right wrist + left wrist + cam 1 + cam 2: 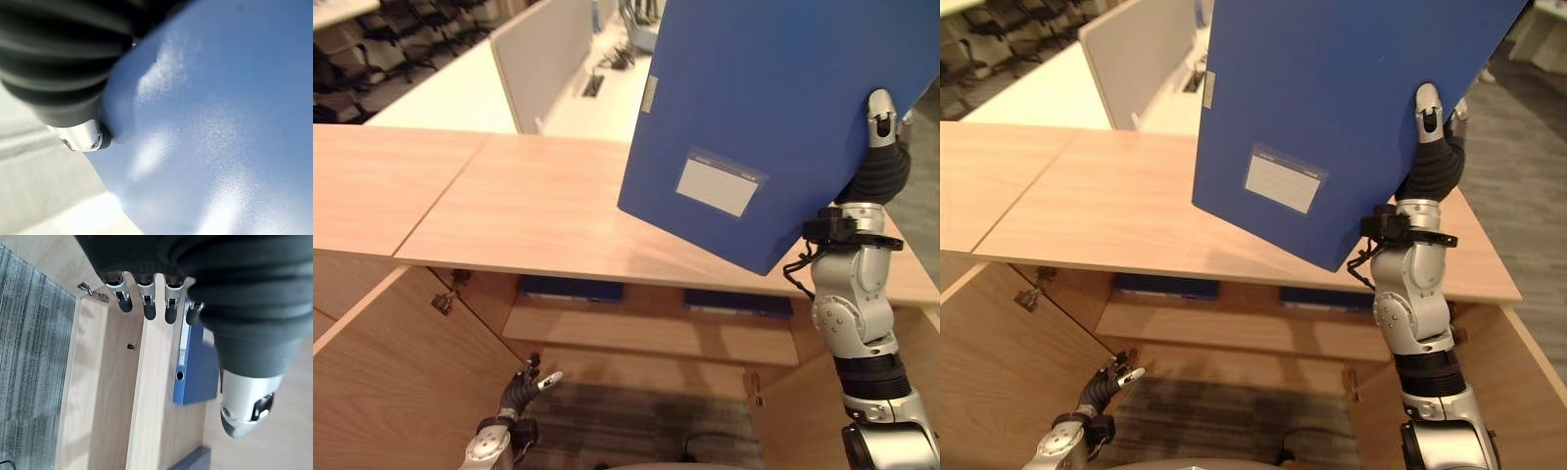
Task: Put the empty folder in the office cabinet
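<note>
A large blue folder with a white label is held tilted in the air above the wooden office cabinet's top. My right hand is shut on its right edge, thumb on the front face and fingers hidden behind it; the folder's blue surface sits against the thumb. My left hand hangs low in front of the open cabinet, open and holding nothing, its fingers straight. The cabinet's inner shelf lies below the top.
Two blue folders lie on the shelf inside; one of these blue folders also appears past my left hand. The left door and right door stand open. White desks with a grey divider stand beyond.
</note>
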{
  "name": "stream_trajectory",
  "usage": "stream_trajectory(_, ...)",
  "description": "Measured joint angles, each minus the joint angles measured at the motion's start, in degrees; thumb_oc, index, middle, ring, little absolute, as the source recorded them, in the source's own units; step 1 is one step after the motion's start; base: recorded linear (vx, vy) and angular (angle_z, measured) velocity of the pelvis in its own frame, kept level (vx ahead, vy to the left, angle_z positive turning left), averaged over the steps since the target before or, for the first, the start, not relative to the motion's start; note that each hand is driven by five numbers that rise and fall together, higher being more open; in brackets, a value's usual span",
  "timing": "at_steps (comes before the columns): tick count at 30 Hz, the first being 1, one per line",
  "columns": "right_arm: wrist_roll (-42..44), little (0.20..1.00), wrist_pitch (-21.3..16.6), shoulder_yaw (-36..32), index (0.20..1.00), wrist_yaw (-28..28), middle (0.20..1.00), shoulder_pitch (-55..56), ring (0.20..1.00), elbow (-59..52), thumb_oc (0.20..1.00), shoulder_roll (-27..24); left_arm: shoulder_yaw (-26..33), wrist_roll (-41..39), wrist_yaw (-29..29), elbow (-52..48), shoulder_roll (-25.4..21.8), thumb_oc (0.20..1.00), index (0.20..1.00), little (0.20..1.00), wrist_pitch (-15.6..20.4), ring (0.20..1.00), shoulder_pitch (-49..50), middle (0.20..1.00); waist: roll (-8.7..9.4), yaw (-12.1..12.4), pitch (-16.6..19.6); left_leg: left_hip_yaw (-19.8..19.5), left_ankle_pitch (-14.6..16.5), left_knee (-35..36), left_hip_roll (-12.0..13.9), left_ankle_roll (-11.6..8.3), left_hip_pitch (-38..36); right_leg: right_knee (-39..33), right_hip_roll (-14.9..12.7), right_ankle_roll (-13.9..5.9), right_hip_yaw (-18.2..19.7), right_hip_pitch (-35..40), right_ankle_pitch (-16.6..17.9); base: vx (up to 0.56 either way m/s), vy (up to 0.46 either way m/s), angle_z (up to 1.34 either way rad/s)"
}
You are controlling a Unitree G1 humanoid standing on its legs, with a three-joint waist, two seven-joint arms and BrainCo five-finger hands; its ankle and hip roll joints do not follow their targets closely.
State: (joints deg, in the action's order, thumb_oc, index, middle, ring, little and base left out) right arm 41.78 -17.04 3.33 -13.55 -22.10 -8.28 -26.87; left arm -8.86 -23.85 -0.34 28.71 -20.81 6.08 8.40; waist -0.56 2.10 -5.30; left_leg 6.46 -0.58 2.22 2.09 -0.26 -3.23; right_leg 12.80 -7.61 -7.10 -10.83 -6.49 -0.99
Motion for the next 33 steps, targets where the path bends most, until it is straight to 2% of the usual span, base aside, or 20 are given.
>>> stream_trajectory(1, 0.1, 0.200, 0.3, 0.2, 0.200, 0.3, 0.200, 1.4, 0.200, 0.0, 0.200, -0.1, 0.0, 0.0, -0.2, -1.9, -0.2, 1.000, 1.000, 1.000, 0.0, 1.000, -0.3, 1.000, -0.58, 0.1, -0.3, 1.5, 0.0, 0.2, 0.6, 1.33, 0.0, 7.8, -1.1, -0.18, -0.9, -0.4, -4.0, -0.09, -0.065, 0.13)
stream_trajectory(2, 0.5, 0.200, 0.5, 0.6, 0.200, 1.0, 0.200, 2.2, 0.200, -0.1, 0.200, -0.1, 0.0, 0.0, -0.3, -3.0, -0.5, 1.000, 1.000, 1.000, 0.2, 1.000, -0.3, 1.000, -0.67, 0.6, -0.2, 2.3, -0.2, 0.3, 1.1, 1.47, -0.1, 10.9, -1.3, -0.38, -0.9, -0.1, -5.7, -0.08, -0.124, 0.07)
stream_trajectory(3, 1.1, 0.200, 0.9, 0.6, 0.200, 1.6, 0.200, 3.0, 0.200, -0.3, 0.200, -0.1, 0.0, 0.0, -0.3, -3.5, -0.8, 1.000, 1.000, 1.000, 0.3, 1.000, -0.1, 1.000, -0.58, 1.4, -0.2, 2.6, -0.2, 0.3, 1.4, 1.52, 0.0, 11.0, -1.3, -0.69, -0.9, 0.7, -6.9, -0.02, -0.069, -0.19)
stream_trajectory(4, 1.7, 0.200, 1.5, 1.0, 0.200, 2.3, 0.200, 3.6, 0.200, -0.6, 0.200, 0.0, 0.1, 0.0, -0.3, -3.6, -1.4, 1.000, 1.000, 1.000, 0.4, 1.000, 0.4, 1.000, 0.34, 2.4, 0.2, 2.3, -0.2, 0.3, 1.2, 1.51, 0.1, 7.1, -1.4, -1.30, -0.4, 2.8, -7.2, 0.00, -0.131, -0.27)
stream_trajectory(5, 2.2, 0.200, 1.8, 1.4, 0.200, 2.7, 0.200, 3.7, 0.200, -0.7, 0.200, 0.0, 0.1, 0.0, -0.3, -3.3, -1.9, 1.000, 1.000, 1.000, 0.2, 1.000, 0.6, 1.000, 1.06, 2.9, 0.1, 2.7, -0.4, 0.4, 1.0, 1.22, 0.1, 3.8, -1.0, 0.00, -0.5, 4.3, -8.4, 0.02, -0.065, -0.35)
stream_trajectory(6, 2.2, 0.200, 2.2, 1.5, 0.200, 3.2, 0.200, 3.9, 0.200, -0.6, 0.200, 0.0, 0.1, 0.0, -0.3, -2.0, -1.2, 1.000, 1.000, 1.000, 0.0, 1.000, 0.6, 1.000, 0.71, 3.5, 0.2, 2.5, -0.4, 0.5, 1.4, 1.18, 0.1, 0.7, -0.1, 0.59, -0.3, 5.3, -8.5, 0.04, -0.173, -0.29)
stream_trajectory(8, 2.2, 0.200, 2.8, 1.3, 0.200, 3.6, 0.200, 5.4, 0.200, -0.6, 0.200, -0.3, 0.1, 0.1, -0.3, -0.3, 0.7, 1.000, 1.000, 1.000, -0.7, 1.000, 1.7, 1.000, -0.92, 3.0, 1.2, 1.5, -2.2, 0.4, 3.4, -0.10, -0.1, -3.5, 2.5, 1.31, -0.3, 7.5, -6.0, 0.01, -0.202, -0.23)
stream_trajectory(11, 2.7, 0.200, 2.9, 1.5, 0.200, 4.2, 0.200, 6.2, 0.200, -0.7, 0.200, -0.3, 0.1, 0.0, -0.3, 0.4, 1.0, 1.000, 1.000, 1.000, -1.0, 1.000, 2.7, 1.000, -0.77, 3.2, 2.6, 1.4, -3.0, 0.1, 4.4, -1.29, 0.1, -6.4, 3.8, 1.61, 0.9, 7.8, -6.1, -0.04, -0.169, -0.35)
stream_trajectory(12, 4.0, 0.200, 2.8, 1.2, 0.200, 4.6, 0.200, 6.8, 0.200, -0.7, 0.200, -0.5, 0.1, 0.0, -0.3, 0.6, 1.2, 1.000, 1.000, 1.000, -1.1, 1.000, 2.7, 1.000, -0.84, 2.7, 2.7, 1.1, -4.4, -0.3, 4.9, -3.26, 0.3, -8.1, 4.5, 2.26, 1.0, 8.8, -5.7, -0.05, -0.150, -0.23)
stream_trajectory(15, 4.4, 0.200, 2.9, 1.1, 0.200, 4.6, 0.200, 8.5, 0.200, -0.6, 0.200, -0.7, 0.1, 0.1, -0.3, 0.6, 2.4, 1.000, 1.000, 1.000, -1.2, 1.000, 2.6, 1.000, -1.11, 1.5, 3.0, 0.6, -4.7, -1.3, 5.3, -3.56, 0.8, -11.8, 5.3, 3.11, 0.6, 10.6, -4.2, -0.12, -0.112, 0.06)
stream_trajectory(17, 4.5, 0.200, 2.9, 1.1, 0.200, 4.6, 0.200, 8.8, 0.200, -0.6, 0.200, -0.7, -0.1, 0.0, -0.3, 0.6, 3.1, 1.000, 1.000, 1.000, -1.2, 1.000, 1.9, 1.000, -1.32, 1.5, 2.9, -0.7, -4.8, -4.1, 5.2, -3.70, 3.2, -12.2, 5.0, 3.50, 0.7, 10.0, -4.0, -0.28, -0.080, 0.06)
stream_trajectory(18, 5.0, 0.200, 3.1, 1.5, 0.200, 4.6, 0.200, 8.5, 0.200, -0.3, 0.200, -0.6, -0.1, -0.1, 0.0, 0.6, 3.0, 1.000, 1.000, 1.000, -1.3, 1.000, 1.0, 1.000, -1.37, 2.0, 2.7, -4.9, -6.0, -5.8, 4.8, -3.90, 5.5, -10.2, 4.7, 4.37, 1.3, 7.3, -4.1, -0.22, -0.035, -0.14)
stream_trajectory(20, 6.3, 0.200, 3.9, 2.5, 0.200, 4.7, 0.200, 7.7, 0.200, -0.2, 0.200, -0.7, -0.1, -0.6, 0.2, 0.6, 3.1, 1.000, 1.000, 1.000, -1.3, 1.000, 1.1, 1.000, -1.33, 2.2, 2.7, -8.5, -7.1, -5.7, 4.3, -5.20, 5.8, -9.3, 4.2, 4.62, 2.4, 6.2, -4.2, -0.08, 0.000, -0.27)
stream_trajectory(21, 6.9, 0.200, 3.9, 3.0, 0.200, 4.7, 0.200, 7.5, 0.200, -0.2, 0.200, -0.7, -0.1, -0.7, 0.3, 0.5, 3.1, 1.000, 1.000, 1.000, -1.3, 1.000, 1.2, 1.000, -1.29, 2.0, 2.7, -9.8, -7.7, -5.7, 3.9, -5.95, 5.7, -9.1, 3.8, 4.54, 2.7, 6.1, -4.2, -0.05, 0.025, -0.27)
stream_trajectory(24, 8.9, 0.200, 3.9, 3.3, 0.200, 5.4, 0.200, 7.5, 0.200, -0.2, 0.200, -1.6, 0.0, -1.0, 0.3, 0.5, 3.1, 1.000, 1.000, 1.000, -1.3, 1.000, 0.9, 1.000, -1.34, 0.6, 2.7, -9.9, -7.8, -4.3, 3.6, -5.91, 4.5, -9.2, 3.3, 4.31, 3.0, 6.3, -3.6, -0.02, 0.074, -0.11)
stream_trajectory(26, 9.7, 0.200, 4.0, 3.1, 0.200, 6.2, 0.200, 7.5, 0.200, -0.4, 0.200, -1.9, 0.0, -1.2, 0.3, 0.4, 3.1, 1.000, 1.000, 1.000, -1.3, 1.000, 0.9, 1.000, -1.93, -1.7, 3.1, -9.1, -7.7, -0.7, 3.8, -5.83, 2.5, -9.8, 3.5, 3.55, 2.5, 7.1, -3.6, 0.04, 0.056, 0.11)
stream_trajectory(28, 11.1, 0.200, 4.0, 2.8, 0.200, 6.8, 0.200, 7.6, 0.200, -0.6, 0.200, -2.0, 0.0, -1.2, 0.1, 0.3, 3.2, 1.000, 1.000, 1.000, -1.3, 1.000, 0.7, 1.000, -2.55, -2.1, 3.4, -8.1, -6.6, 1.4, 4.4, -5.35, 1.6, -10.5, 4.3, 3.03, 2.5, 7.2, -3.3, 0.04, 0.078, 0.03)
stream_trajectory(29, 11.2, 0.200, 4.1, 2.7, 0.200, 7.6, 0.200, 8.1, 0.200, -0.7, 0.200, -1.8, 0.0, -1.1, -0.1, 0.3, 3.2, 1.000, 1.000, 1.000, -1.4, 1.000, 0.5, 1.000, -2.48, -2.0, 3.4, -8.1, -6.3, 2.9, 4.4, -5.75, 0.7, -11.3, 4.2, 2.51, 2.8, 7.3, -2.7, 0.03, 0.083, -0.05)
stream_trajectory(33, 11.2, 0.200, 6.0, 3.2, 0.200, 10.1, 0.200, 10.1, 0.200, -1.0, 0.200, -1.8, 0.3, -1.1, -0.3, -0.5, 2.9, 1.000, 1.000, 1.000, -1.4, 1.000, 0.7, 1.000, -2.35, -1.6, 3.5, -7.5, -4.7, 2.9, 2.9, -5.56, 0.3, -14.2, 2.6, 0.99, 3.4, 9.0, -0.8, 0.03, 0.074, -0.06)
